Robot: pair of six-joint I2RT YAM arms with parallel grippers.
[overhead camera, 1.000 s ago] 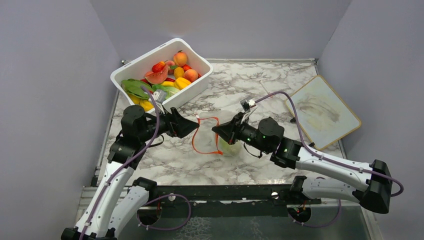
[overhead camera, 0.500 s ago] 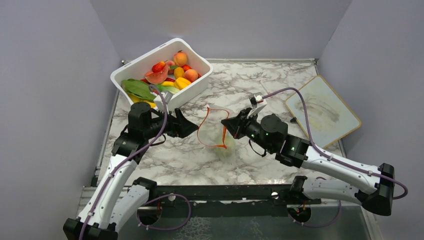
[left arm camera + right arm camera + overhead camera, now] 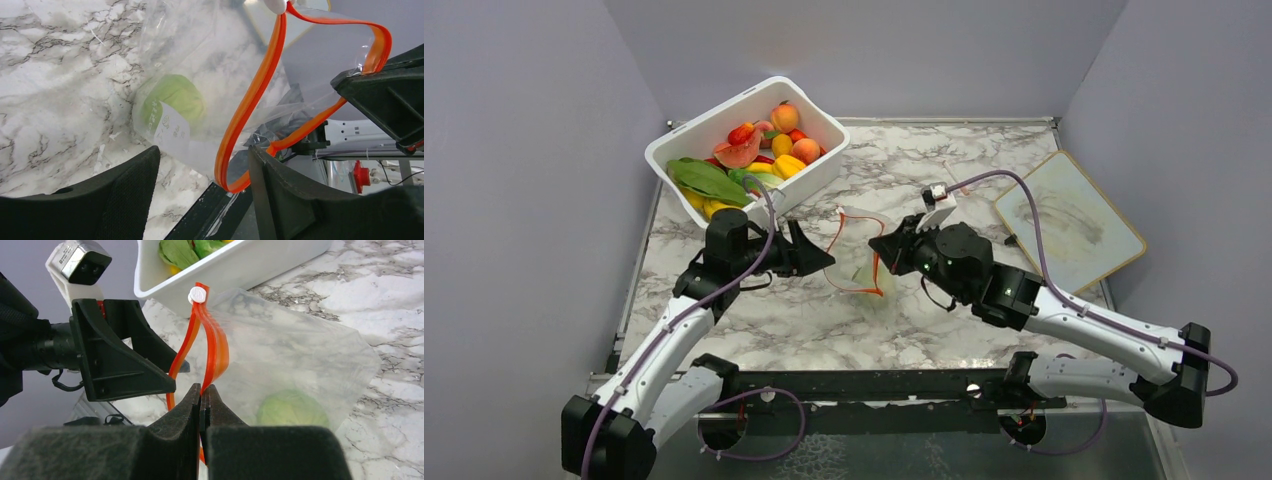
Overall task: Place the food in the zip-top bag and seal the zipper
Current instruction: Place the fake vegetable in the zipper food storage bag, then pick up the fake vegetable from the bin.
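1. Zip-top bag [image 3: 865, 283]: clear plastic, lower part resting on the marble table [image 3: 984, 170], mouth lifted and gaping.
2. Cabbage [image 3: 175, 102]: round, green, inside the bag at its bottom, beside a white label.
3. Zipper [image 3: 254, 100]: orange-red strip along the bag's mouth, bowed into an open loop, with a white slider tab [image 3: 198, 294] at its top end.
4. Right gripper [image 3: 202, 390]: on the bag's right side, fingers pressed together and pinching the zipper strip.
5. Left gripper [image 3: 204, 155]: on the bag's left side, fingers spread wide, pointed at the mouth; nothing clamped.
6. White tub [image 3: 674, 146]: beyond the bag, to its far left; holds a leafy bunch [image 3: 706, 180], peach [image 3: 785, 117], yellow pepper [image 3: 790, 165] and other fruits.
7. Flat board [image 3: 1069, 222]: well to the bag's right.
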